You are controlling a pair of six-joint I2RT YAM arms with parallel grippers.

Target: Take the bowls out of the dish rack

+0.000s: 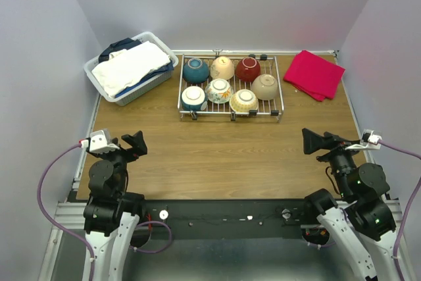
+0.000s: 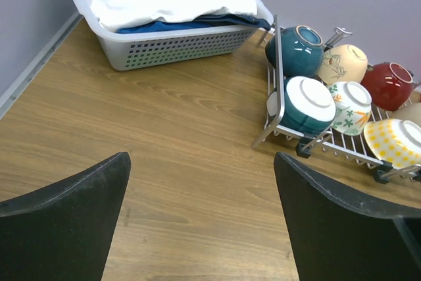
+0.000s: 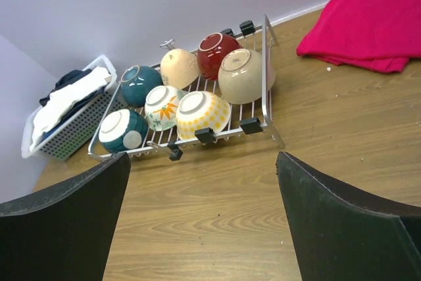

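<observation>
Bowls (image 1: 218, 90), all seven of them, sit bottoms-up in the dish rack (image 1: 179, 90), which is at the far side of the desk (image 1: 223, 153), roughly centre. Far row, left to right: a teal bowl (image 1: 195, 70), a cream bowl (image 1: 222, 68) and a dark red bowl (image 1: 248, 69). Near row: a teal bowl with a white foot (image 1: 194, 98), an orange-and-green floral bowl (image 3: 163, 102) and a yellow checked bowl (image 1: 244, 101). A beige bowl (image 1: 265, 87) fills the right end, kind of between the two rows. They're packed in tight, neighbours touching or just about.

Left of the rack is a white plastic laundry basket (image 1: 128, 97), set at an angle, with a folded white cloth (image 1: 131, 65) lying on top of some dark blue clothing (image 1: 118, 47). Right of the rack, a red cloth (image 1: 314, 74) lies folded flat on the desk.

Left fingers (image 1: 133, 144) are spread wide and holding nothing, hovering over the near left part of the desk, well apart from the rack. From that wrist view the rack is ahead and off to the right. Right fingers (image 1: 314, 142) are spread wide and empty too, over the near right side, with the rack ahead and to the left, also well apart.
</observation>
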